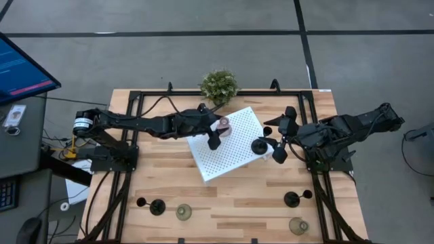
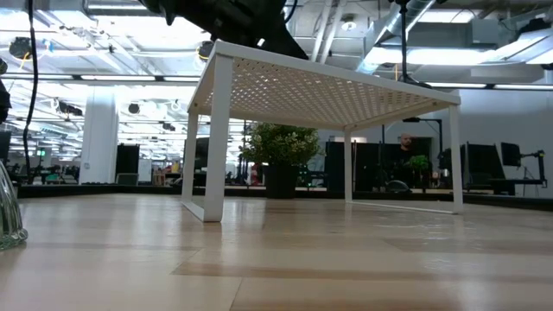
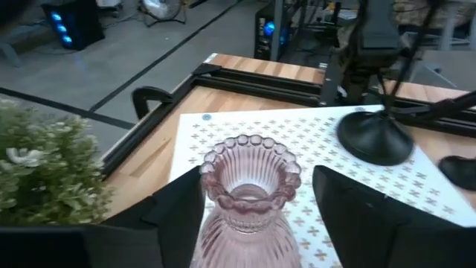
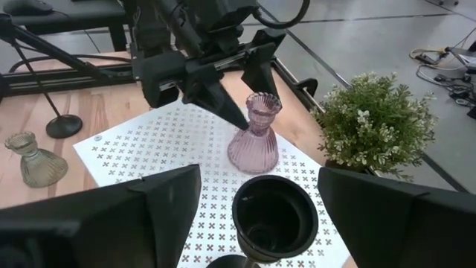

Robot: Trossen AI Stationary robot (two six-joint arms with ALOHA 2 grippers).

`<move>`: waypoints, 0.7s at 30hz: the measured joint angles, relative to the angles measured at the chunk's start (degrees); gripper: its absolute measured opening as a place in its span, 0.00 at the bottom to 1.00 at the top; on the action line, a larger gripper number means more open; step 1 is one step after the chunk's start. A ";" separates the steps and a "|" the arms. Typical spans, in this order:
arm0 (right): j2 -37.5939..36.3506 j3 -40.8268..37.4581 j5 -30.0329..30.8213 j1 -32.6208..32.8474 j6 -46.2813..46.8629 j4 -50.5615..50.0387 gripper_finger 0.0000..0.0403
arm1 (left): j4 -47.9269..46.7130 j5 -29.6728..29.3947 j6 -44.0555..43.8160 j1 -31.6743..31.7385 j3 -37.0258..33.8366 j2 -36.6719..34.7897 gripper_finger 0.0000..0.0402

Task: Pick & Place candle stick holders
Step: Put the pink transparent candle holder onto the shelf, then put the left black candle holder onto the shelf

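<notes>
Over the white perforated tray (image 1: 229, 144), the left gripper (image 3: 256, 197) has its fingers spread apart on either side of the pink holder (image 4: 254, 135), which stands on the tray. Further right, the right gripper (image 4: 262, 212) likewise flanks a black holder (image 4: 274, 216) at the tray's edge, fingers apart.

The tray (image 1: 227, 146) is showing white, dotted all over with small cross-shaped holes. On it a pink ribbed glass holder (image 4: 254, 135) is standing beside a black one (image 4: 274, 216) — behind the tray, a green plant (image 1: 218, 85). The table (image 1: 258, 196) is showing pale wood.
</notes>
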 joint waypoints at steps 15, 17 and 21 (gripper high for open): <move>0.00 0.00 -1.51 -0.02 0.00 0.22 0.66 | -6.47 -1.41 0.74 -1.31 0.07 -12.89 0.72; -0.02 0.00 -1.51 -0.02 0.00 0.24 0.66 | -6.72 0.04 0.74 -2.65 0.07 -15.63 0.72; -0.01 0.00 -1.49 -0.02 0.00 0.27 0.66 | -9.98 4.81 0.67 -6.97 0.11 -20.63 0.71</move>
